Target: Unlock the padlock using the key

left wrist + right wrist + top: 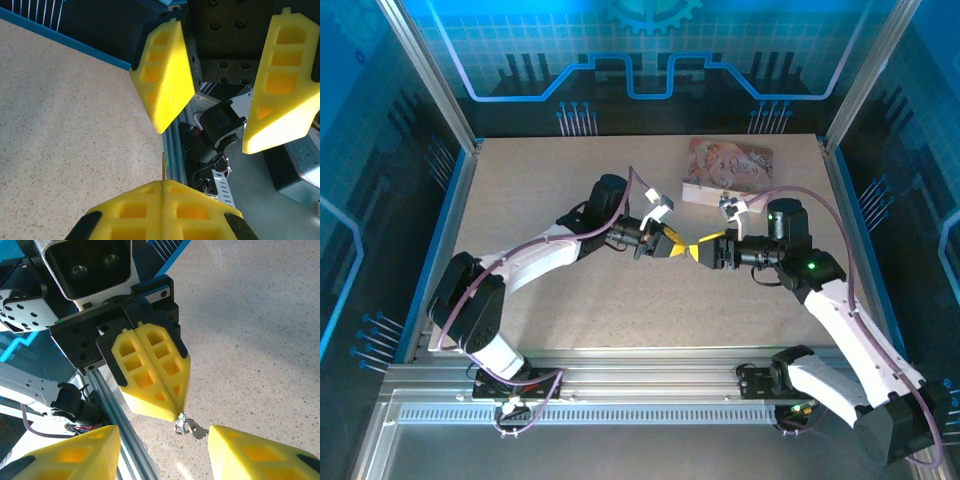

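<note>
Small silvery key (186, 427), pinched at the very tip of the left hand (177, 414) and dangling just below the clenched yellow pads. From the left wrist, seen as a thin metal edge (163, 166) standing up out of the seam between the closed fingers (135, 210). Held in the air above the speckled worktop (570, 310), near its middle and well apart from the pink box (730, 165) at the far side.

Right hand (205, 140) released, jaws wide apart with nothing between them, facing the left hand tip to tip and straddling the key.

Step in hand, as judged: presenting or regripping the key between the two hands, ahead of any insertion into the padlock.

Next move, as judged: a slow, well-centred closing or approach of the right hand. Little metal exposed, so easily knocked askew or dropped.
</note>
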{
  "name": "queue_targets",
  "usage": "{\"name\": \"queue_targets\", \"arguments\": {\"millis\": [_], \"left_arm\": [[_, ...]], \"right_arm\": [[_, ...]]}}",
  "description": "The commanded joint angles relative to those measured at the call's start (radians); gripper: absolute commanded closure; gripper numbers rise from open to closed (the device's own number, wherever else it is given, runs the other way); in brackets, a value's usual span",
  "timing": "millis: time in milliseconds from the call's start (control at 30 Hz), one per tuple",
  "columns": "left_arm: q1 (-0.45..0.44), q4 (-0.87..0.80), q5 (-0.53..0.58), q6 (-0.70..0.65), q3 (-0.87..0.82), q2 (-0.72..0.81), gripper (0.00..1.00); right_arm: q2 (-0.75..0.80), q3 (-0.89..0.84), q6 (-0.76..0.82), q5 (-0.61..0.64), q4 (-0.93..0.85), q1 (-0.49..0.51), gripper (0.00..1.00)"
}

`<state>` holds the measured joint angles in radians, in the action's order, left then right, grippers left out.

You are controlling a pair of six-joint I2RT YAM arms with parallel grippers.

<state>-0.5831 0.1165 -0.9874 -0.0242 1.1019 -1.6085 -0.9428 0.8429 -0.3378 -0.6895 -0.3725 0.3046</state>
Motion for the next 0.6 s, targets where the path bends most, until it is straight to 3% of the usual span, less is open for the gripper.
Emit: {"name": "queue_targets", "arguments": {"millis": [0, 567], "left_arm": [[0.006, -0.011, -0.046, -0.008, -0.012, 0.050, 1.00], [0.010, -0.098, -0.101, -0.043, 0.009, 0.069, 1.00]], "right_arm": [[-0.004, -0.010, 0.028, -0.043, 0.022, -0.005, 0.49], [0.006, -0.013, 0.005, -0.051, 0.056, -0.013, 0.57]]}}
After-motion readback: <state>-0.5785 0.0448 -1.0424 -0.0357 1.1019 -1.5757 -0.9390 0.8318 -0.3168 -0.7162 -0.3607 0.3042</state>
